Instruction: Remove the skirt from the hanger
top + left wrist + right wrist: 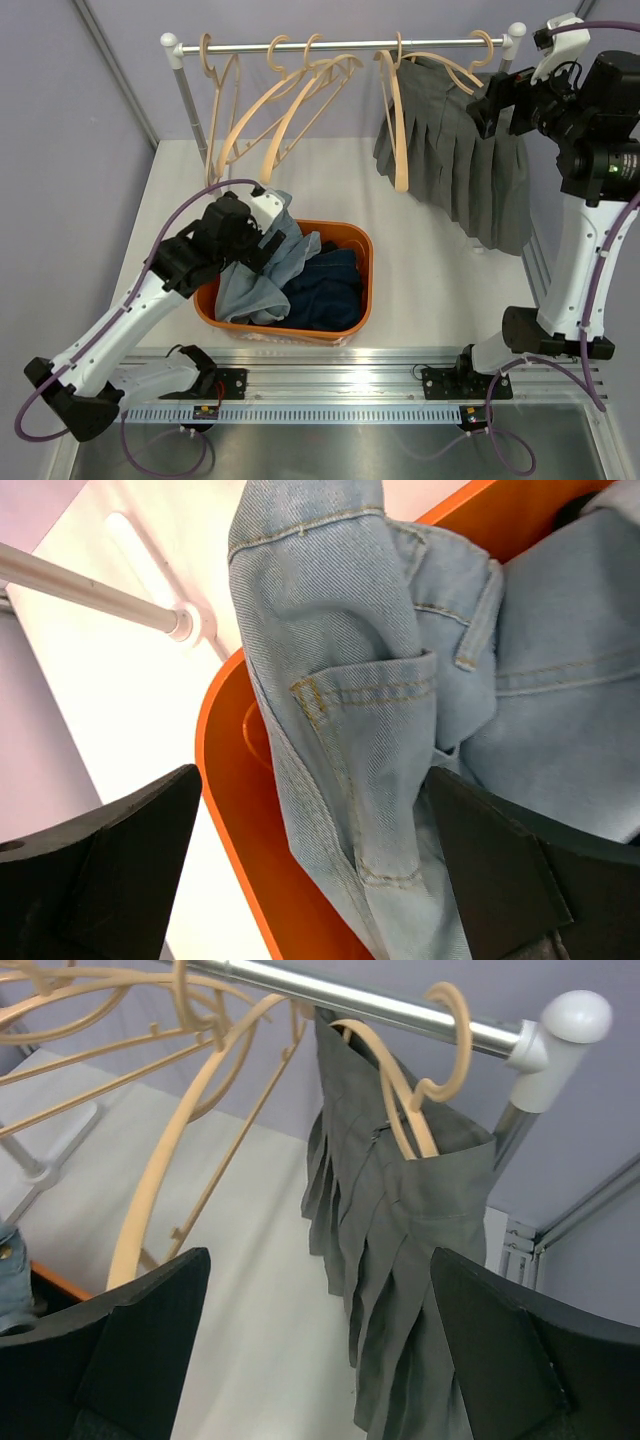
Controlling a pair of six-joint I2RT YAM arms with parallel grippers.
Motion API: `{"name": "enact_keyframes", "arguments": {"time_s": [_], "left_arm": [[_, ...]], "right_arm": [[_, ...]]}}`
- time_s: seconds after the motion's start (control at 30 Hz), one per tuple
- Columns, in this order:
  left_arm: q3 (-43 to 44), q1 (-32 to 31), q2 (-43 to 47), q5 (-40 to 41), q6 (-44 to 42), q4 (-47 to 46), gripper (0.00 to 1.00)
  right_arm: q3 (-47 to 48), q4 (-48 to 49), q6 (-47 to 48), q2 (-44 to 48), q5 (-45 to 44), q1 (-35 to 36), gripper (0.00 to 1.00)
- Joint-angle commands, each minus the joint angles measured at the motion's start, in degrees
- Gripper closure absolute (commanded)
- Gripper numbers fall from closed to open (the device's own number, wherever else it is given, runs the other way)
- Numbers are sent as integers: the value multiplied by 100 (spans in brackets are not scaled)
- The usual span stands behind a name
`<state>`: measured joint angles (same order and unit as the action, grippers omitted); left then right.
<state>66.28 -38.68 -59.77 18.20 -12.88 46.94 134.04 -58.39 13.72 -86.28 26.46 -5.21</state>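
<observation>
A grey pleated skirt hangs on a tan hanger at the right end of the rail. My right gripper is raised beside the skirt's upper right and stands open, touching nothing. In the right wrist view the skirt and its hanger lie ahead of that gripper, with the pleats showing between the wide-apart fingers. My left gripper hovers open over the orange basket. A light-blue denim garment lies loose between its spread fingers.
Several empty tan hangers hang along the rail's left and middle. The basket also holds a dark blue garment. The rack's white end post stands right of the skirt, and a metal frame rail runs along the table's right edge.
</observation>
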Motion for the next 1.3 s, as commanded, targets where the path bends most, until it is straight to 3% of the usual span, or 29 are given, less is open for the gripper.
{"name": "enact_keyframes", "arguments": {"time_s": [0.0,0.2,0.33,0.57,1.27], "left_arm": [[148,18,298,-527,146,0,1],[192,18,764,-1308,286,-246,1],[113,18,1142,-1958,628,-956,1],[-71,9,1442,-2417,1147,-1652,1],[-282,9,1117,-2786,1491,-2470,1]], "right_arm": [[368,433,-352,-248,-641,-59,1],[746,610,174,-951,190,-147,4],[843,644,1017,-1355,782,-147,7],[1063,750,1388,-1699,299,-155,9],[-185,1199,1722,-1743,-18,-182,11]]}}
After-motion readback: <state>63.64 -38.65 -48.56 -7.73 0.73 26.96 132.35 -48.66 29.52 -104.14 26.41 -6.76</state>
